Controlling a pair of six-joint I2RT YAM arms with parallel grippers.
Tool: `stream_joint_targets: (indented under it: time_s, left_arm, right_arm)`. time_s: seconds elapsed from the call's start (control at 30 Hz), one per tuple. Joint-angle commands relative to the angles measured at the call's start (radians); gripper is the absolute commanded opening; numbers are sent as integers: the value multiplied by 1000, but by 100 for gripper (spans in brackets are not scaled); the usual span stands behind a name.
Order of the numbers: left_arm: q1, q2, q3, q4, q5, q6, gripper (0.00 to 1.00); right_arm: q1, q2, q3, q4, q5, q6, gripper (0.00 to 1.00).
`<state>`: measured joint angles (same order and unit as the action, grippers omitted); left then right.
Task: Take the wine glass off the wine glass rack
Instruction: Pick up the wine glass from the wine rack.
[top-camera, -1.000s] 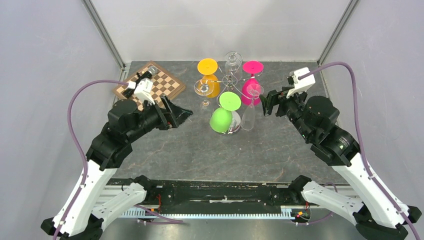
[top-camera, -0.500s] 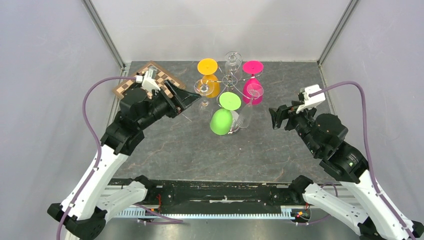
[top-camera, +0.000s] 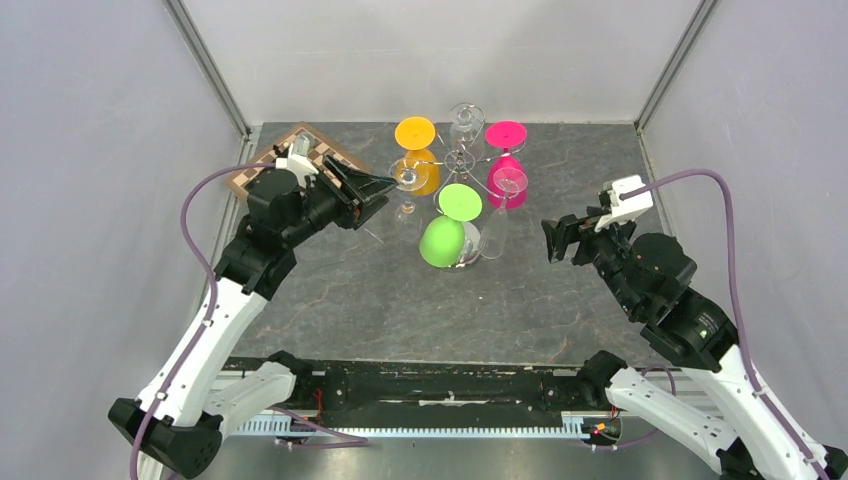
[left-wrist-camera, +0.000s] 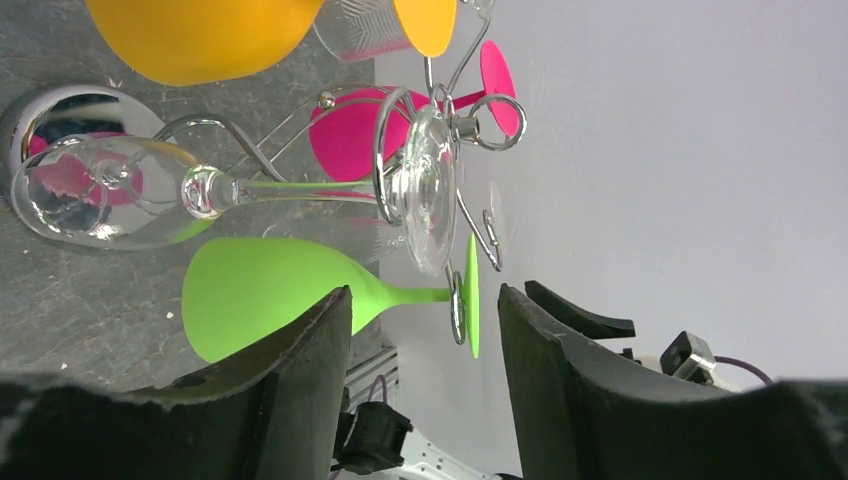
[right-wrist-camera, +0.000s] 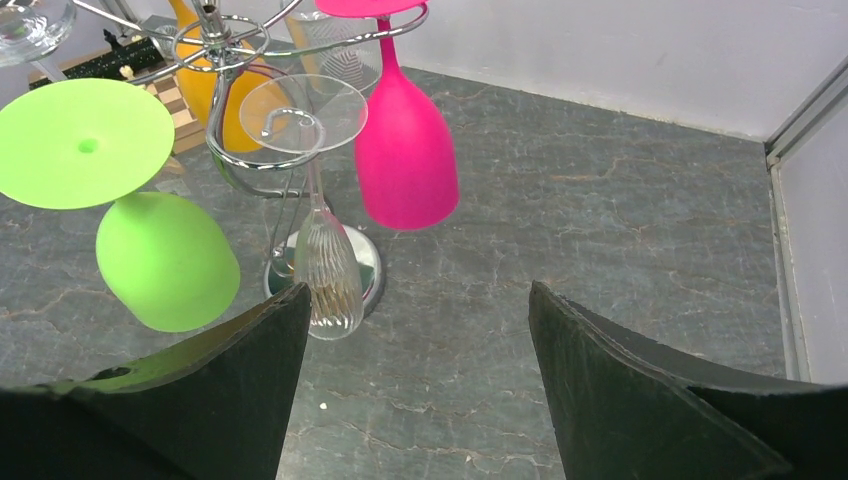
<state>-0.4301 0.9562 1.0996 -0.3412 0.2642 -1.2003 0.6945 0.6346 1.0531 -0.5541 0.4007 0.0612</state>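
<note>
— Wine glass: where is it?
— Clear, hanging foot-up on the left side of the chrome rack, mid-table, alongside an orange glass, a pink glass and a green glass.
— And the arms?
— The left gripper sits just beside it, jaws apart, holding nothing. The right gripper hangs well to the rack's right, jaws wide.

The left arm and right arm share white lower links and bulky black upper joints. A purple cable runs from each wrist, beside a small white camera block. The fingers are broad matte-black wedges with rough edges.
</note>
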Motion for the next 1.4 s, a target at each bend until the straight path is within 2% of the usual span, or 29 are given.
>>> stream_joint_targets:
  time_s: [0.0,0.27,0.9,1.37]
  left_arm:
    - [22,14,-28,91,57,-94,60]
    - [28,44,-51,148,92,-141,53]
    - [31,73,-30,172,100,-152,40]
    - [30,99,6,173,106,-152,38]
  right_arm:
    - [-1,-12,-14,31,13,17,82]
    - [-1,-39,-22,26,16,18,83]
    - [-1,-46,-39,31,10,34,82]
    - [-2,-44,-49,42,-1,36,82]
